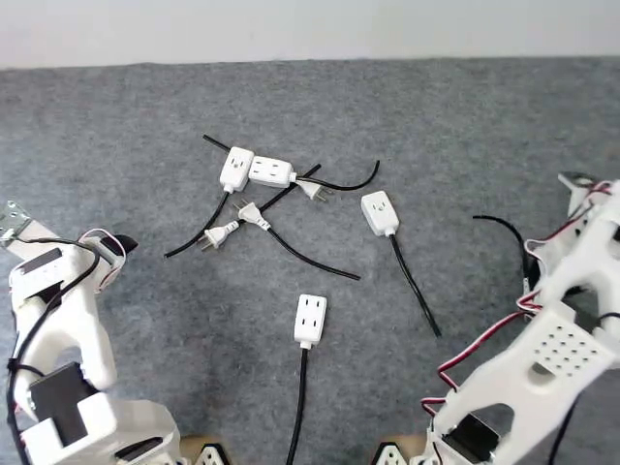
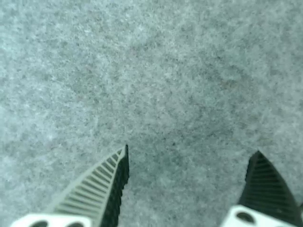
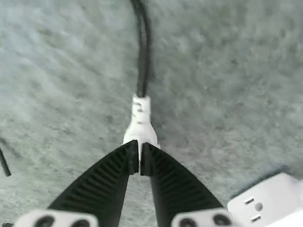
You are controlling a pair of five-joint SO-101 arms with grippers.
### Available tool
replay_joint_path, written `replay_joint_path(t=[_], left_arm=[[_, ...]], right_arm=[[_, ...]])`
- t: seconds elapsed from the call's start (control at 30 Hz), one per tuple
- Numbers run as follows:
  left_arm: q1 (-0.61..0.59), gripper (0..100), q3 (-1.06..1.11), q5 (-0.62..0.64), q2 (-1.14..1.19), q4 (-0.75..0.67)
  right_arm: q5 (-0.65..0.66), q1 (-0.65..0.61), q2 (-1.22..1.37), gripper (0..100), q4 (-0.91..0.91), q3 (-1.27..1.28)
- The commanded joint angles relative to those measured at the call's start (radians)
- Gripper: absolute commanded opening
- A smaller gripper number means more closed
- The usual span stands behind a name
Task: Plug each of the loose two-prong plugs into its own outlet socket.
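The right end effector (image 3: 139, 144) is clenched empty at a white two-prong plug (image 3: 140, 118), its black cord (image 3: 141, 52) trailing over the grey felt counter (image 3: 227, 85); a white outlet socket (image 3: 270, 201) lies near it; the left end effector (image 2: 191, 150) hangs released, jaws wide, above the felt.

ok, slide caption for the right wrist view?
Right gripper closed empty at a white two-prong plug, black cord trailing over grey felt, outlet socket nearby.
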Motion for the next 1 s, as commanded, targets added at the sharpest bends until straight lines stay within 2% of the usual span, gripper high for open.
replay_joint_path(t=[0.0,0.57,0.73,0.97], left_arm=[[0.003,37,-0.047,0.003,-0.003,0.000],[0.003,37,-0.047,0.003,-0.003,-0.002],[0.003,37,-0.047,0.003,-0.003,-0.002],[0.003,37,-0.047,0.003,-0.003,-0.002]], right_arm=[[0.003,-0.039,-0.084,9.0,-0.012,-0.043],[0.003,-0.085,-0.079,9.2,-0.062,-0.038],[0.002,-0.101,-0.079,0.6,-0.054,-0.038],[0.009,-0.099,-0.056,0.9,-0.051,-0.037]])
